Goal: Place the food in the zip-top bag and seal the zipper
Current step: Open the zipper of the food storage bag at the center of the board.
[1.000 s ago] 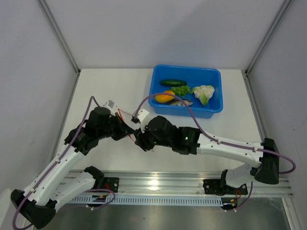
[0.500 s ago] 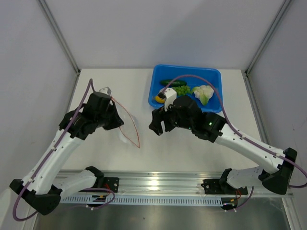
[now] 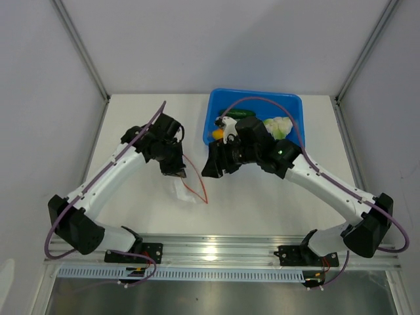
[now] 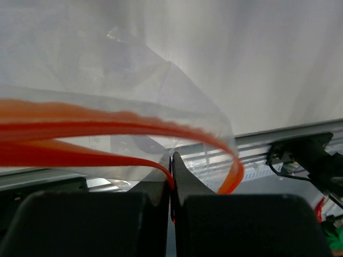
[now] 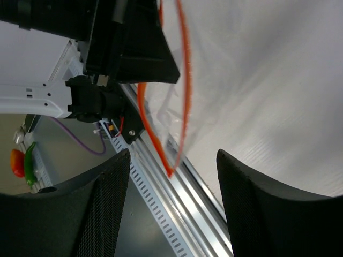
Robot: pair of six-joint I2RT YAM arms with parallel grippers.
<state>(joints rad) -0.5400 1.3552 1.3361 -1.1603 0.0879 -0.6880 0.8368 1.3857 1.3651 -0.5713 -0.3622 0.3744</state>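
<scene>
My left gripper [image 3: 177, 172] is shut on the orange-red zipper [image 3: 195, 180] of the clear zip-top bag [image 3: 186, 191], which hangs from it over the table with its mouth open. The left wrist view shows the jaws pinching the zipper [image 4: 107, 128] and the bag [image 4: 161, 75] below. My right gripper [image 3: 210, 168] is open and empty, just right of the bag; its wrist view shows the zipper [image 5: 185, 80] between the spread fingers [image 5: 102, 209]. The cucumber [image 3: 239, 113], mango [image 3: 216, 135] and cauliflower [image 3: 279, 126] lie in the blue bin [image 3: 295, 147]. The grapes are hidden behind my right arm.
The blue bin stands at the back right of the white table [image 3: 131, 125]. A metal rail [image 3: 216, 248] runs along the near edge. Grey walls close in the back and both sides.
My right gripper has opened wider and moved back toward the bin. My left gripper has kept the bag in about the same place.
</scene>
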